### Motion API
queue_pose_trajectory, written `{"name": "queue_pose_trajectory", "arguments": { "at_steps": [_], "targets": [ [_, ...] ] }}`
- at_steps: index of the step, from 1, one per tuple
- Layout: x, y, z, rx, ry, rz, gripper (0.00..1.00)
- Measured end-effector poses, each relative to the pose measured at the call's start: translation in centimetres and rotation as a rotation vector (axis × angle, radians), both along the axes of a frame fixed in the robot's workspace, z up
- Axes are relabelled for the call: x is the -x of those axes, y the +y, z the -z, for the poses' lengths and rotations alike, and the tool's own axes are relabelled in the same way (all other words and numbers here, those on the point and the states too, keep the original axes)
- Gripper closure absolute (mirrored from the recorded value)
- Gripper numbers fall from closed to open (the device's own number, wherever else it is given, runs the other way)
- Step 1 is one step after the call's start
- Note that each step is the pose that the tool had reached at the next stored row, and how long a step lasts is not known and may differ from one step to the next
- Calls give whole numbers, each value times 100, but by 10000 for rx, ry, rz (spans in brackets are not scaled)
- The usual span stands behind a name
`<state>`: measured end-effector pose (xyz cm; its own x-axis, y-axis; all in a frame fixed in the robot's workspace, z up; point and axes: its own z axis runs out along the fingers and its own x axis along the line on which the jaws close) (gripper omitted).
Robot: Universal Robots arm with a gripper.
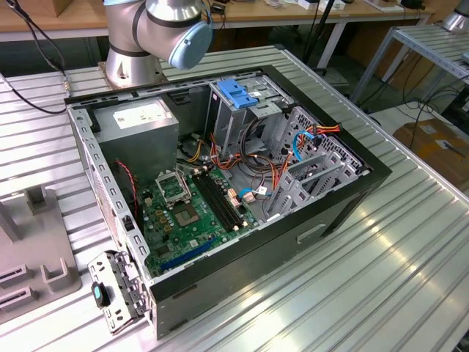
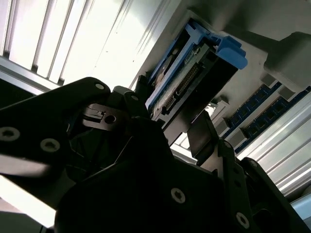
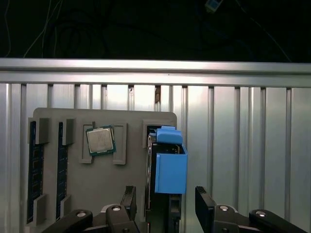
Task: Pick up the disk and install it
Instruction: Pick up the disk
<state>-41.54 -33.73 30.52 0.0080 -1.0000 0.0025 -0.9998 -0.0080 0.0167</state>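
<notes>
While the pick-up step is in hand and not yet done, the disk (image 3: pixel 170 167), a flat dark hard drive framed by a bright blue plastic carrier, stands on edge in a slot of the matte grey moulded holder (image 3: pixel 131 116). In the first wrist view the black gripper (image 3: pixel 165 191) hangs over it with its fingers (image 3: pixel 204 204) spread, one on each side of the carrier and, as far as I can judge, apart from it.

The grasp seems to call for a squeeze across the carrier's smooth blue flanks (hard plastic, probably slippery) and a straight pull out of the slot, so the end tab does not catch.

The holder lies on the ribbed aluminium worktop (image 3: pixel 243 145). It also carries a square metal-capped processor (image 3: pixel 100 141) and two long dark memory modules (image 3: pixel 35 170) in their own recesses.

In the exterior view the open black steel computer case (image 1: pixel 344 198) lies on its side, showing its green motherboard (image 1: pixel 190 220) and a grey sheet-metal drive cage (image 1: pixel 242 121).
</notes>
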Motion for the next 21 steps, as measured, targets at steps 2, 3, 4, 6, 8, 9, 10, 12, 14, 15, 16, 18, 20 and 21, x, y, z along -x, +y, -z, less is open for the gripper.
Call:
{"name": "queue_pose_trajectory", "arguments": {
  "at_steps": [2, 3, 4, 6, 8, 9, 10, 12, 14, 15, 16, 18, 20, 21],
  "targets": [
    [0, 0, 1, 0, 0, 0, 40],
    [0, 0, 1, 0, 0, 0, 40],
    [0, 0, 1, 0, 0, 0, 40],
    [0, 0, 2, 0, 0, 0, 41],
    [0, 0, 2, 1, 1, 0, 55],
    [0, 0, 3, 0, 1, 0, 60],
    [0, 0, 3, 0, 0, 0, 65],
    [0, 0, 4, 0, 0, 0, 65],
    [0, 0, 4, 0, 0, 0, 65],
    [0, 0, 4, 0, 0, 0, 65],
    [0, 0, 8, 0, 0, 0, 65],
    [0, 0, 11, 0, 0, 0, 65],
    [0, 0, 12, 0, 0, 0, 65],
    [0, 0, 12, 1, 1, 0, 65]
  ]
}}
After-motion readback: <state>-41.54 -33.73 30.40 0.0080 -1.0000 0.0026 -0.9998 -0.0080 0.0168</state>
